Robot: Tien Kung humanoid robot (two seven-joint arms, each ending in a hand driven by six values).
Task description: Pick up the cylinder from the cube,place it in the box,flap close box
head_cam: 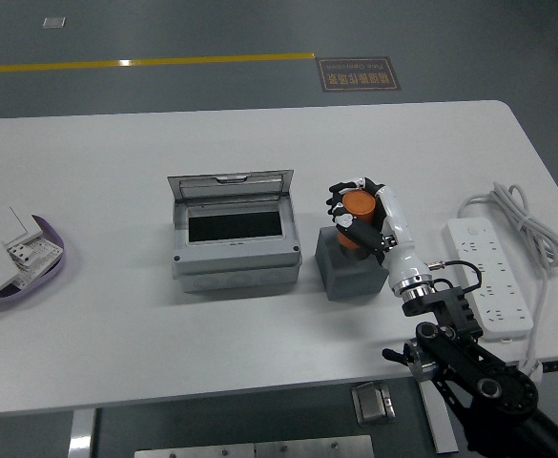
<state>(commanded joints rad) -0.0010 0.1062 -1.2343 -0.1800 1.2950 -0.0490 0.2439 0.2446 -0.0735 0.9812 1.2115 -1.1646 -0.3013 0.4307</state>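
An orange cylinder [357,215] stands on a dark grey cube [351,264] at the table's middle right. My right hand [358,210] reaches in from the lower right and its fingers are curled around the cylinder, which still rests on the cube. A grey box [234,248] stands left of the cube with its lid [229,185] open and tilted back, showing a dark inside. My left arm is out of view.
A white power strip [488,275] with a coiled cable [527,215] lies at the right edge. A purple-rimmed tray [51,272] with white switch plates sits at the far left. The white table [116,172] ends at the picture's bottom.
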